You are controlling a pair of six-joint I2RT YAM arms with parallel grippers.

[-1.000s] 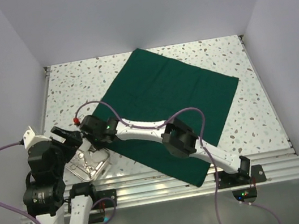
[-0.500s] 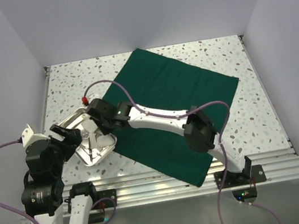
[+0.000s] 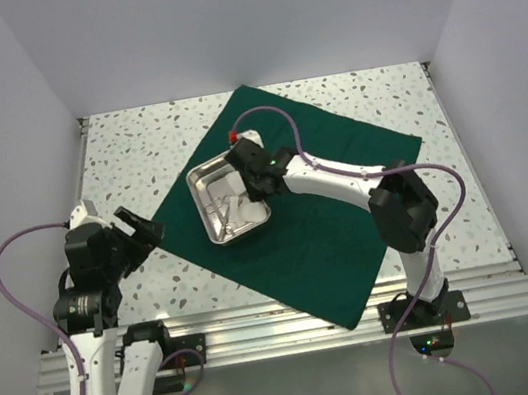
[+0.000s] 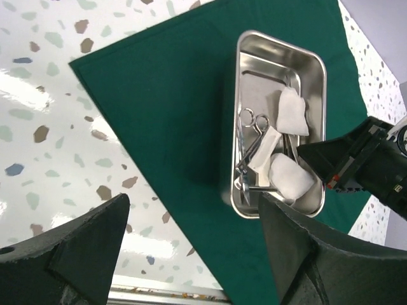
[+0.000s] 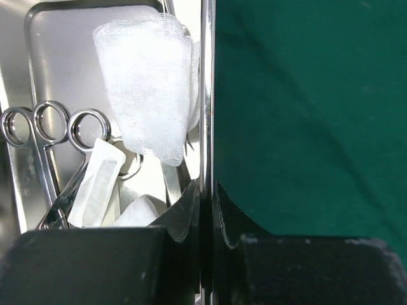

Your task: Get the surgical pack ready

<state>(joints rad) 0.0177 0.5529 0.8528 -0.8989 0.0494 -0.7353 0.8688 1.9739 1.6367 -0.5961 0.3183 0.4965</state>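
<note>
1. Overhead view of a speckled white table (image 3: 134, 148) enclosed by plain pale walls, with two robot arms mounted at its near edge.
2. Green drape (image 3: 340, 164), dark and square, lies unfolded and flat on the table. It is turned like a diamond, and its nearest corner reaches over the metal rail at the front.
3. Steel tray (image 4: 264, 70), shiny and rectangular, sits over the left part of the drape. A shadow falls along one side, and it is unclear whether the tray lies flat on the cloth or is held just above it.
4. Inside the tray are two white gauze pads (image 4: 292, 111), a slim white packet (image 5: 95, 181) and steel scissors (image 4: 251, 124) with ring handles, lying loosely together.
5. Right gripper (image 5: 205, 197) reaches across the drape from the right. Its two black fingers are pinched tight on the thin upright rim of the tray's long side, one finger inside the tray and one outside.
6. Left gripper (image 3: 139, 228) hangs above bare table at the left, well apart from the tray and just off the drape's left corner. Its fingers are spread wide and hold nothing.
7. Purple cables (image 3: 13, 270) loop along both arms.
</note>
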